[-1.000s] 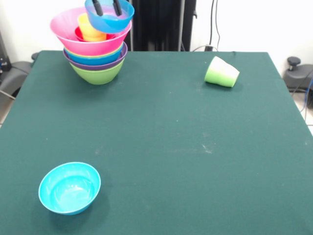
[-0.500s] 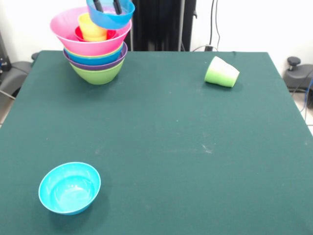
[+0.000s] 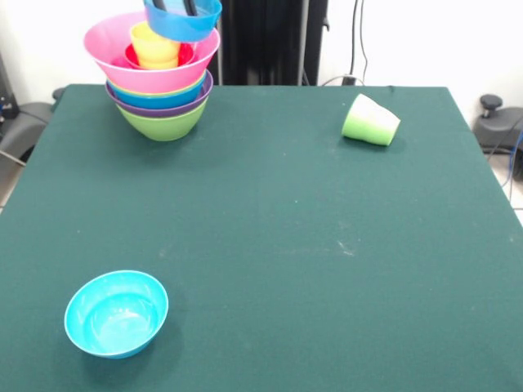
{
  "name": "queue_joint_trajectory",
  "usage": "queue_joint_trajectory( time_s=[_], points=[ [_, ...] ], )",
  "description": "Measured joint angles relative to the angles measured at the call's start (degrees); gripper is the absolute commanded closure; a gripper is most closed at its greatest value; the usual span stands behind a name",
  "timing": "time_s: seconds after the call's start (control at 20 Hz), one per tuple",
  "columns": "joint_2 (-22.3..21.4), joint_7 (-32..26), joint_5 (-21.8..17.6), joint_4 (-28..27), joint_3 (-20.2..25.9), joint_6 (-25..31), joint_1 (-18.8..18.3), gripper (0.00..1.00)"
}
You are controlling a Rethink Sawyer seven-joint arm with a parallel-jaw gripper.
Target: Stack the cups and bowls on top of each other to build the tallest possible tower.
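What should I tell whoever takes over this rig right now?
Gripper: at the picture's top edge, gripping the rim of a blue bowl held above the tower.
Tower: lime green base, pink bowl on top with the red bowl and yellow cup inside.
Right: green cup on its side; left: cyan bowl upright, both on the table.
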Motion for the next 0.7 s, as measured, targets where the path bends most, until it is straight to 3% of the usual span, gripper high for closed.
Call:
queue_joint_trajectory(
  time_s=[0.7],
  points=[
    [-1.48,0.00,3.06,-0.48,1.29,0.02,-3.33,0.00]
  ],
)
